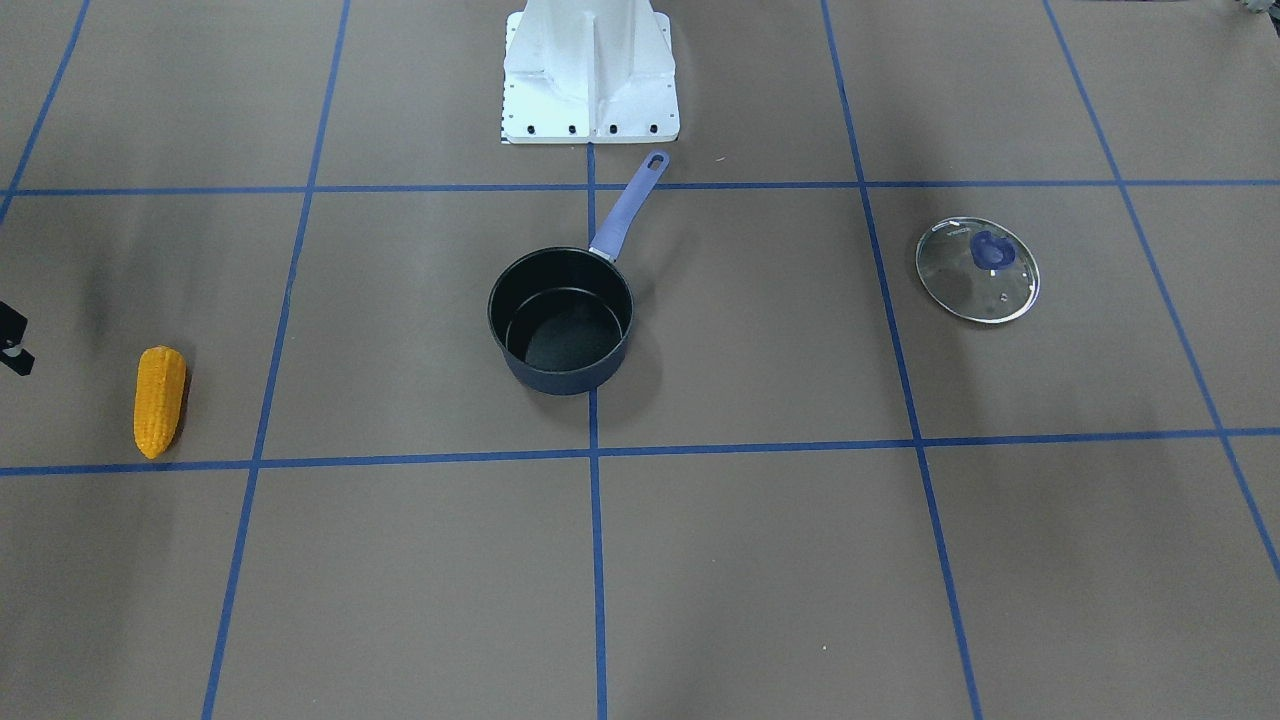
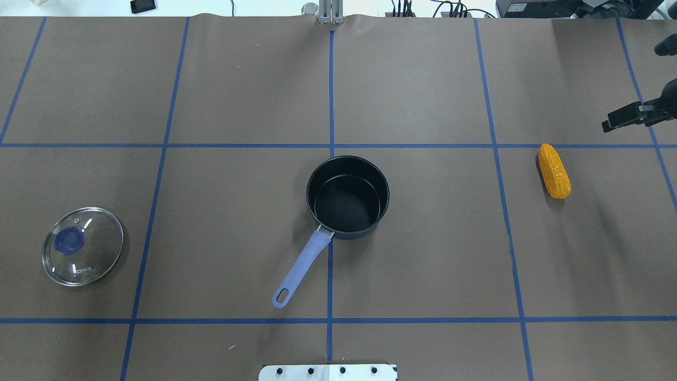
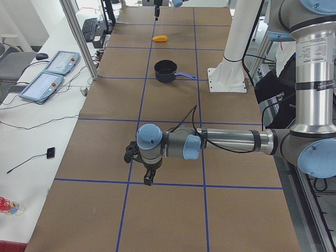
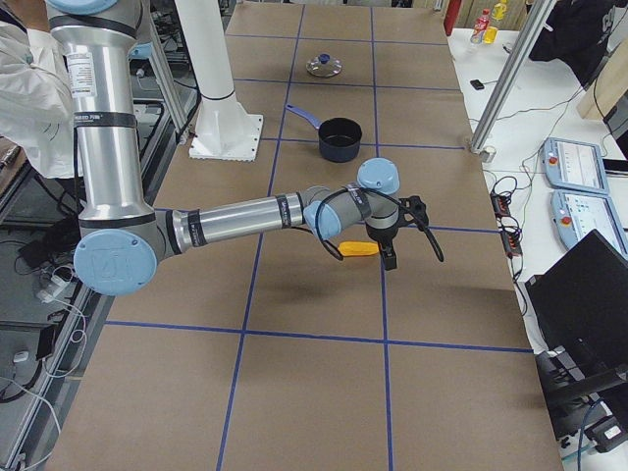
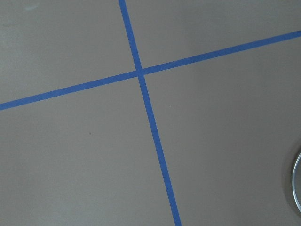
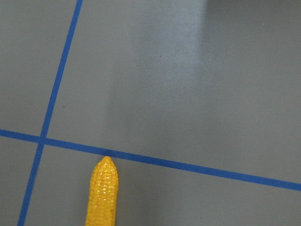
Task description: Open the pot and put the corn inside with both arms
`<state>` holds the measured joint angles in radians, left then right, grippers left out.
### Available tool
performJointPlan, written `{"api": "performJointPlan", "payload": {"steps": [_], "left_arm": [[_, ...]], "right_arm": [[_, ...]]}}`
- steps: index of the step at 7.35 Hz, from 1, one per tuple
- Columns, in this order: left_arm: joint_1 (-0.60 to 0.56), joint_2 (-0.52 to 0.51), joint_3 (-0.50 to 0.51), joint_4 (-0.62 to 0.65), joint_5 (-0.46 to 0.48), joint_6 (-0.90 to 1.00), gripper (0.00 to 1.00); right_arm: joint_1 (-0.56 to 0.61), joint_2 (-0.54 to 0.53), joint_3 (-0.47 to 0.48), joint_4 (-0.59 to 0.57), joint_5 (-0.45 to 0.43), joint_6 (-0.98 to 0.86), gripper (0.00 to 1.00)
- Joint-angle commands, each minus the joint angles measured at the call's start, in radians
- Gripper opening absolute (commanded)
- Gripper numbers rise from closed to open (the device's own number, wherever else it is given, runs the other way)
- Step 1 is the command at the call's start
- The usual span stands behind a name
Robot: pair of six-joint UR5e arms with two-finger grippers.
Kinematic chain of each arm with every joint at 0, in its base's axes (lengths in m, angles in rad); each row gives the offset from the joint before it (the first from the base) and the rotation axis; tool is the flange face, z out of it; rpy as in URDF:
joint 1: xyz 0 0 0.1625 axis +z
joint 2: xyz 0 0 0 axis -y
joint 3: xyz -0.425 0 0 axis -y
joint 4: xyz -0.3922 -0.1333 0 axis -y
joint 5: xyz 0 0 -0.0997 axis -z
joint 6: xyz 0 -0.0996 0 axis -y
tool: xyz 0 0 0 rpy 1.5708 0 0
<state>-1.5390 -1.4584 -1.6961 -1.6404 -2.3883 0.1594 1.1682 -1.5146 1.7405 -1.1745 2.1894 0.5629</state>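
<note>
The black pot (image 1: 560,382) with a lilac handle stands open and empty at the table's middle. Its glass lid (image 2: 83,246) with a blue knob lies flat on the robot's left side. The orange-yellow corn (image 2: 554,171) lies on the robot's right side, its tip showing in the right wrist view (image 6: 103,193). My right gripper (image 2: 613,123) hovers above the table just beyond the corn, at the view's edge (image 1: 12,340), open and empty. My left gripper (image 3: 147,181) shows only in the exterior left view, above the table near the lid's side; it is empty, but I cannot tell whether it is open.
The white base plate (image 1: 590,110) sits behind the pot's handle. Blue tape lines divide the brown table cover. The lid's rim shows at the left wrist view's right edge (image 5: 297,181). Control pendants and cables lie on side benches off the table.
</note>
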Motion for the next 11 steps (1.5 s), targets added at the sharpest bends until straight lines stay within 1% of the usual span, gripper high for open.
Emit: {"api": "performJointPlan", "payload": {"steps": [1,2,3,4,6,7,8,9,10,11], "left_arm": [[0.000,0.000,0.004,0.001,0.000,0.000,0.98],[0.000,-0.002,0.004,0.001,0.000,0.000,0.98],[-0.001,0.000,0.004,0.001,-0.002,0.000,0.98],[0.000,0.000,0.004,-0.001,-0.003,0.000,0.98],[0.000,-0.003,0.004,-0.002,-0.003,0.000,0.98],[0.000,-0.003,0.003,-0.006,-0.005,-0.001,0.98],[0.000,-0.005,0.001,-0.007,-0.005,-0.001,0.98],[0.002,-0.005,0.001,-0.009,-0.005,-0.001,0.98],[0.002,-0.005,0.001,-0.009,-0.006,0.000,0.98],[0.002,-0.005,0.001,-0.010,-0.006,0.000,0.98]], "right_arm": [[-0.176,0.007,-0.010,0.123,-0.153,0.222,1.00],[-0.230,0.031,-0.037,0.125,-0.224,0.229,1.00],[-0.239,0.062,-0.089,0.127,-0.230,0.229,1.00],[-0.242,0.062,-0.104,0.150,-0.231,0.229,1.00],[-0.243,0.042,-0.180,0.281,-0.229,0.232,1.00],[-0.245,0.018,-0.199,0.327,-0.229,0.233,0.98],[-0.248,-0.002,-0.199,0.354,-0.229,0.235,0.93],[-0.257,-0.004,-0.199,0.355,-0.229,0.250,0.66],[-0.274,-0.001,-0.197,0.355,-0.228,0.280,0.51],[-0.286,0.002,-0.197,0.355,-0.229,0.279,0.52]]}}
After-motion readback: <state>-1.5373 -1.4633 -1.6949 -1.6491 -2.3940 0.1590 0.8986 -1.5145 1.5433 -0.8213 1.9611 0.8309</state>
